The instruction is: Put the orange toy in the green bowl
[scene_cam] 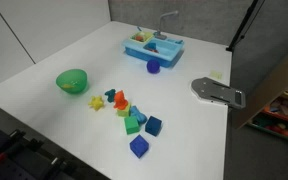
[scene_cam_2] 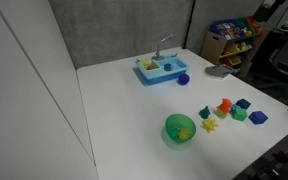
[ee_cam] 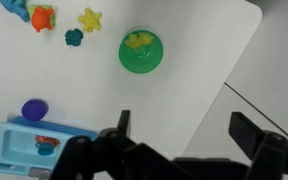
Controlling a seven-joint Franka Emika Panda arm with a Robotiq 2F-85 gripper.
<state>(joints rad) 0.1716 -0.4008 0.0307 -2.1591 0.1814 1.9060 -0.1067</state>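
Note:
The orange toy (scene_cam: 120,100) stands on a yellow-green block on the white table among other small blocks; it also shows in an exterior view (scene_cam_2: 224,106) and at the top left of the wrist view (ee_cam: 42,17). The green bowl (scene_cam: 72,81) sits apart from it, toward the table's edge, and shows in an exterior view (scene_cam_2: 180,128) and in the wrist view (ee_cam: 144,62), with something yellow inside. My gripper (ee_cam: 189,130) is open and empty, high above the table, over bare tabletop near the edge, well away from toy and bowl. It is seen at the top right of one exterior view.
A yellow star (ee_cam: 90,18) and a small teal toy (ee_cam: 74,37) lie between toy and bowl. Blue and green blocks (scene_cam: 139,147) cluster nearby. A blue toy sink tray (scene_cam: 152,45) and a purple ball (scene_cam: 153,67) sit farther off. A grey metal plate (scene_cam: 216,91) lies at the table edge.

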